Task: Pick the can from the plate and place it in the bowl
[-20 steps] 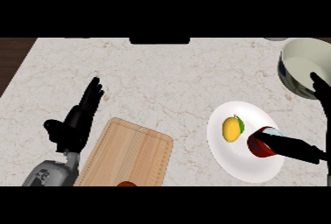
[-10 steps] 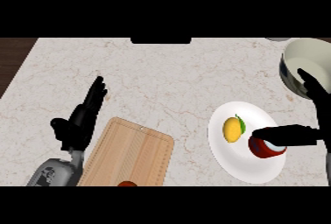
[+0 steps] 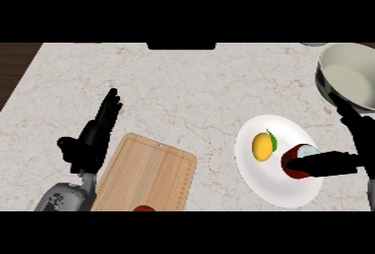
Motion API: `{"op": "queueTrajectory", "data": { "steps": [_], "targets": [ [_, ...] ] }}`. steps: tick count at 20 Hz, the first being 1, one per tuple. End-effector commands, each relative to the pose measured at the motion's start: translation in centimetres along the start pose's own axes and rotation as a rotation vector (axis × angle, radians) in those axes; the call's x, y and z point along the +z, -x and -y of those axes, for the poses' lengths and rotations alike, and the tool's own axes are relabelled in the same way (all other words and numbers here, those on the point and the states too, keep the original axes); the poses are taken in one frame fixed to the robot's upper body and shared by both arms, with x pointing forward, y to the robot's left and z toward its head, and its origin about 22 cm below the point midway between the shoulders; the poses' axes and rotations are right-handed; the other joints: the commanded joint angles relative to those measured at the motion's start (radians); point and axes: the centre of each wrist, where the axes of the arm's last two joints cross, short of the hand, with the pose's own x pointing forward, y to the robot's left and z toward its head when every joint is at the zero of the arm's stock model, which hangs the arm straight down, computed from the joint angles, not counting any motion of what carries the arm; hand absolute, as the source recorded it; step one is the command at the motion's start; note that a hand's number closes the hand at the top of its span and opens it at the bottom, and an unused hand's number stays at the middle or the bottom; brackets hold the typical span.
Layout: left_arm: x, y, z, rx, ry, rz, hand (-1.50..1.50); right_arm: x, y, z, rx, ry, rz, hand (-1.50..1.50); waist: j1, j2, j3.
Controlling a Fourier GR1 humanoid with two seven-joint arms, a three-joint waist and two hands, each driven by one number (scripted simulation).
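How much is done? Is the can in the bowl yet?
Not yet. Nothing is finished: the can sits on the plate beside a yellow fruit. In hand: the right hand lies across the can; I cannot tell if it grips. The left hand rests open by the cutting board. Left: lift the can and set it in the bowl.

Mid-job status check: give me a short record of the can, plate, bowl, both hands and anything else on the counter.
can: red, upright on the plate, not in the bowl
plate: white, also holds a yellow fruit left of the can
bowl: far right corner, beyond the plate
right hand: thumb lies across the can, fingers straight
left hand: open, resting at left
cutting board: beside the left hand, near edge
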Motion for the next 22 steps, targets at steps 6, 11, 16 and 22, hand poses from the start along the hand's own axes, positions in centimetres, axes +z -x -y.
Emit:
{"op": "queueTrajectory", "data": {
  "steps": [6, 11, 16, 22],
  "targets": [
    [-1.0, -1.1, 1.2, -0.001, -0.004, -0.002, 0.00, 0.2, 2.6, 0.3, -0.072, -0.046, 0.001, -1.50, -0.003, 0.000, 0.000],
    [0.2, 0.7, -1.3, -0.016, 0.013, 0.006, 0.00, -0.3, 2.2, 0.3, -0.149, -0.028, 0.029, -1.50, 0.001, 0.001, 0.000],
    [-1.8, -0.1, 0.4, -0.019, -0.012, -0.003, 0.00, 2.2, 4.8, -3.5, -0.207, -0.041, 0.008, -1.50, -0.008, 0.001, 0.000],
    [-2.4, -1.4, 0.2, -0.018, -0.003, 0.001, 0.00, 0.2, 5.5, -3.4, -0.231, -0.066, -0.015, -1.50, -0.003, 0.001, 0.000]
  ]
}}
